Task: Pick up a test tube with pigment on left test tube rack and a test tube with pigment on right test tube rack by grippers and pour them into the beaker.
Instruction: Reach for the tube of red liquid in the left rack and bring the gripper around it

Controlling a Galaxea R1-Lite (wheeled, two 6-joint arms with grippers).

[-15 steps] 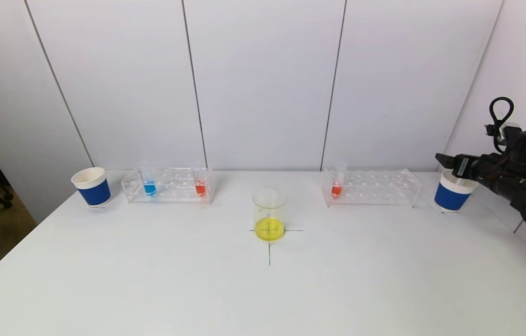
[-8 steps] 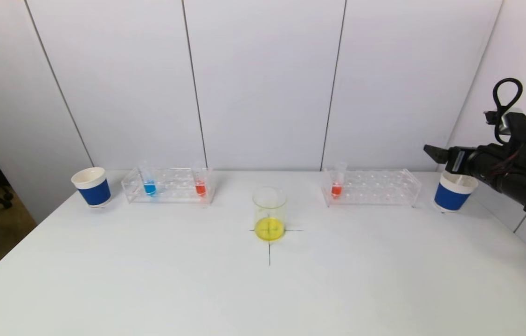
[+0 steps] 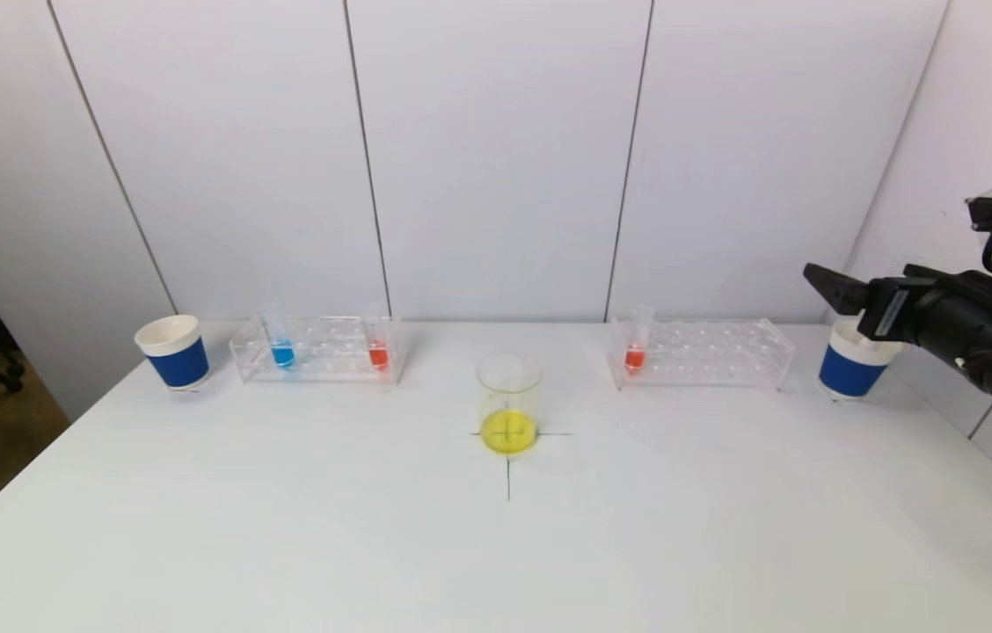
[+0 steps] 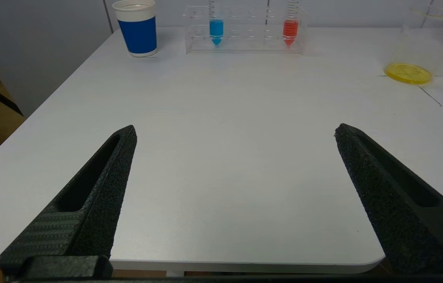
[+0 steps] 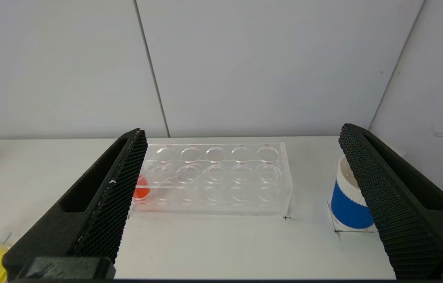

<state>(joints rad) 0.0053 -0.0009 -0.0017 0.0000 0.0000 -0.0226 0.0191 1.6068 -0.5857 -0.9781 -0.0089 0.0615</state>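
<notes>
On the white counter (image 3: 285, 527), a blue paper cup (image 3: 173, 352) is seen leftmost. Beside it, the left rack (image 3: 317, 350) holds a blue tube (image 3: 281, 347) and a red tube (image 3: 377, 347). The left claw (image 4: 233, 196) is spread wide over the counter's near edge. The beaker (image 3: 508, 402) stands centrally. The right rack (image 3: 700, 353) holds one red tube (image 3: 636, 343). The right claw (image 5: 241, 196), held wide and empty, is raised beside the second blue cup (image 3: 852, 362).

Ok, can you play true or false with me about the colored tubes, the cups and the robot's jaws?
1. The left rack holds a blue tube and a red tube. True.
2. The beaker has green liquid. False, it is yellow.
3. The right gripper has its jaws open. True.
4. The right rack holds three tubes. False, only one, red.
5. The left gripper holds a tube. False, it is open and empty.
</notes>
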